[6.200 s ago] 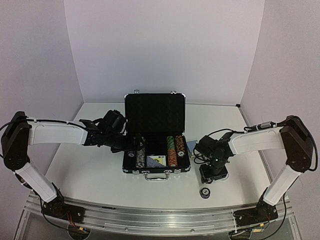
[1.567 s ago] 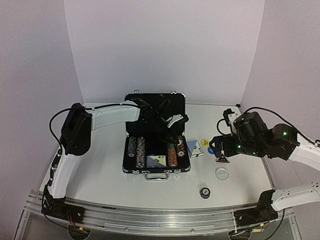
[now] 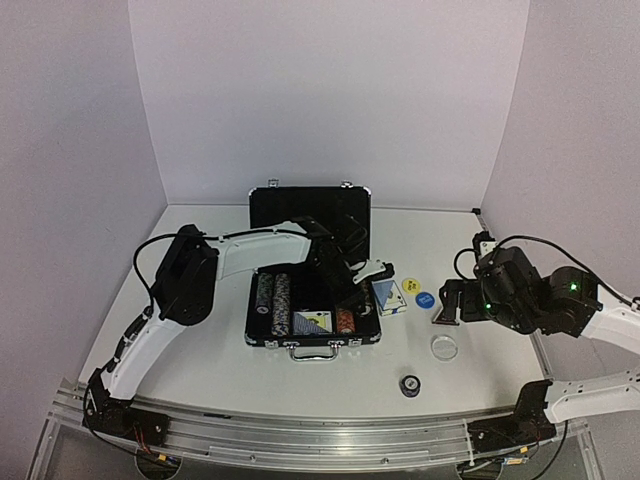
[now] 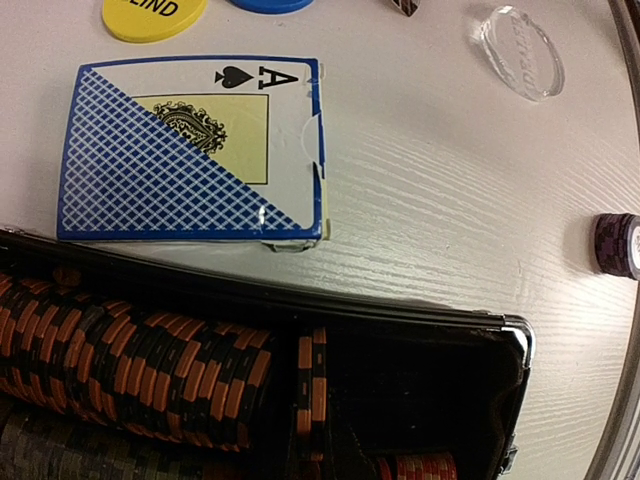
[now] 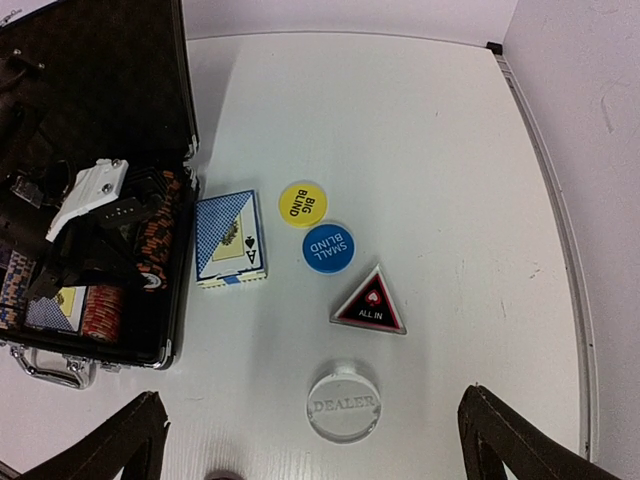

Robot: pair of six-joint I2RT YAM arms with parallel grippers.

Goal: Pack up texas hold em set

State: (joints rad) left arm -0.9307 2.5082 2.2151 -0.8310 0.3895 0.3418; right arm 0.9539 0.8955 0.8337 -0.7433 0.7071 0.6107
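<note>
Black silver-edged briefcase [image 3: 310, 212] is open for loading; left gripper [image 3: 355, 292] is pinched shut among orange-black chips [image 4: 150, 360] at its right edge, right gripper [image 3: 447, 303] hangs open, empty.

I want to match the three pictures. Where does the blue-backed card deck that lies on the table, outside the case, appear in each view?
Top external: the blue-backed card deck is right of centre, beside the open black briefcase.
Left wrist: the deck is upper left, above the case's rim.
Right wrist: the deck is left of centre, right of the case.
Shared landmark: the yellow round disc next to the deck.
</note>
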